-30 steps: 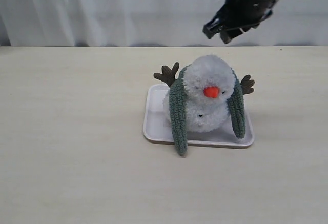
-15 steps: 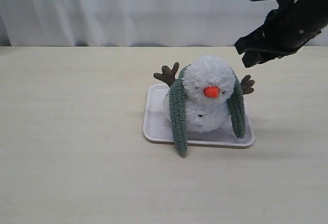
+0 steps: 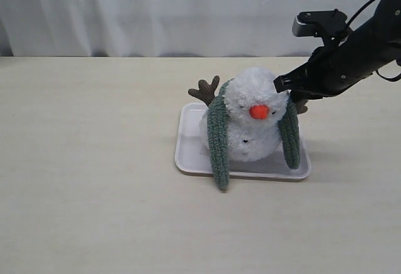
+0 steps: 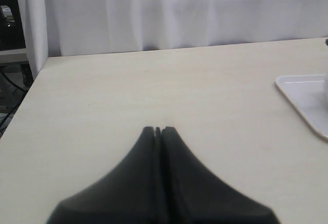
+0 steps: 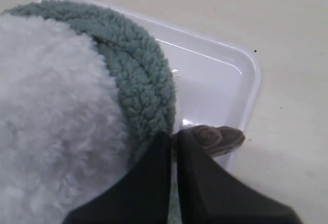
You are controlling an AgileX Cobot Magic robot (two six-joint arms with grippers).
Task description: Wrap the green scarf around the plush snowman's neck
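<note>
One plush snowman (image 3: pixel 250 130) upright on a white tray (image 3: pixel 188 152) on the pale table (image 3: pixel 88 192), with the green scarf (image 3: pixel 217 142) looped round the back of its head. One end hanging down each side of its body, the longer one reaching past the tray's front rim onto the table. One right gripper (image 3: pixel 280 84) at the snowman's head, by its brown twig arm (image 5: pixel 218 138), jaws pressed together, tips at the scarf's edge, any pinched plush impossible to tell; one left gripper (image 4: pixel 158 130) well apart from the snowman over bare table, jaws closed on nothing.
</note>
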